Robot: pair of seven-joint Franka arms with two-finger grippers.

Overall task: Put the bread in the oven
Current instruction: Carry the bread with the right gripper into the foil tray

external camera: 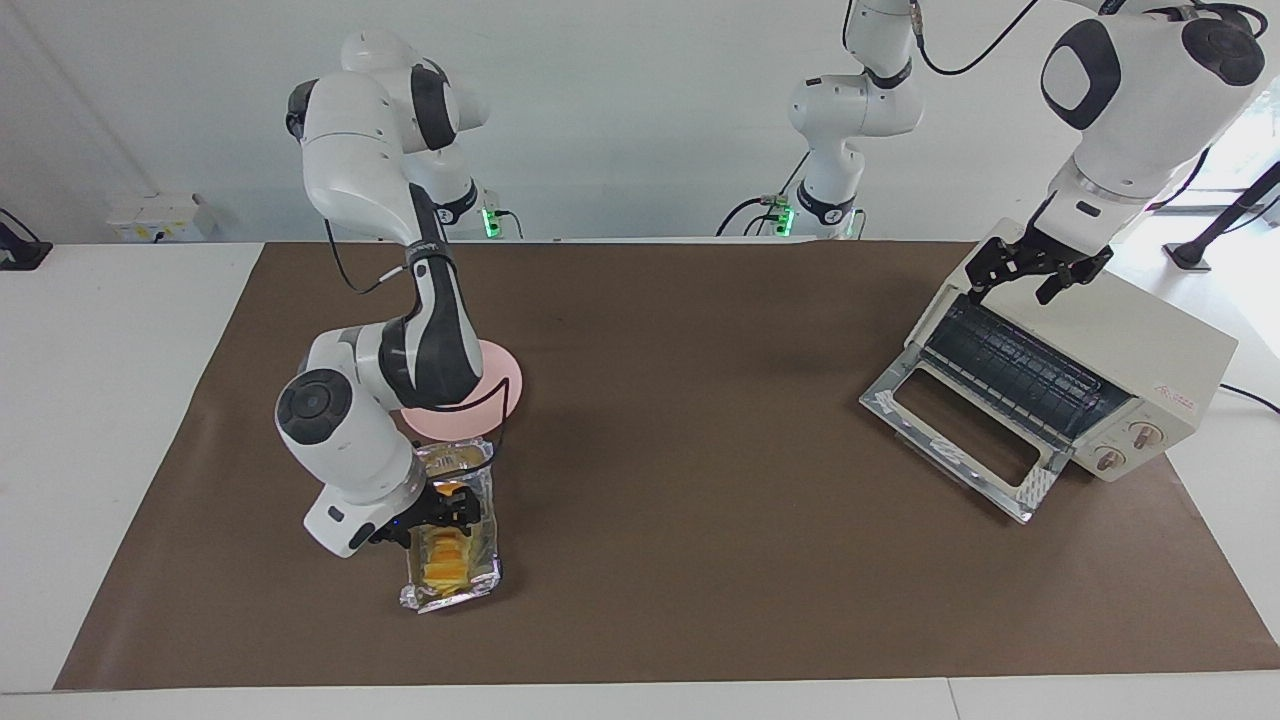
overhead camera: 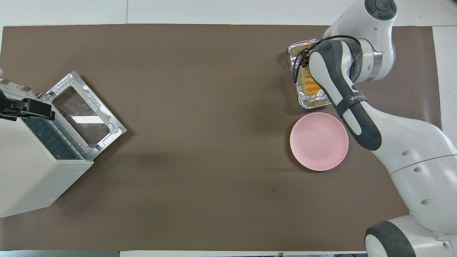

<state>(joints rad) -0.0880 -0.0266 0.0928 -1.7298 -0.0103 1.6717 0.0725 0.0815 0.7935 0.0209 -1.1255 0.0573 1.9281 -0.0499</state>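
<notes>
**A:** With its elbow bent high and forearm angled steeply down, where does the right gripper (external camera: 440,517) sit?

**B:** Low over the middle of the crinkled silver foil tray (external camera: 487,575) beside the round pink plate (external camera: 505,385). Wrist housing hides most of it. Can't tell from either view how far its fingers are spread, or whether they touch anything.

**A:** Bread?

**B:** Short ridged loaf of yellow-orange slices (external camera: 446,560) lies flat in the tray, at the right arm's end of the table. Tray is farther from the robots than the plate and just beside it. Overhead, the forearm covers part of the loaf (overhead camera: 310,85).

**A:** Oven?

**B:** Boxy cream-white toaster oven (external camera: 1150,350) at the left arm's end, set at an angle. Glass drop-down door (external camera: 962,428) is fully down, metal-framed, resting on the brown paper table cover (external camera: 700,480). Dark wire rack (external camera: 1010,360) shows inside. Two round knobs (external camera: 1128,447) on the front panel.

**A:** Left arm?

**B:** Waiting. Left gripper (external camera: 1028,282) hangs pointing down over the oven's top front edge, fingers spread wide, nothing in them.
</notes>
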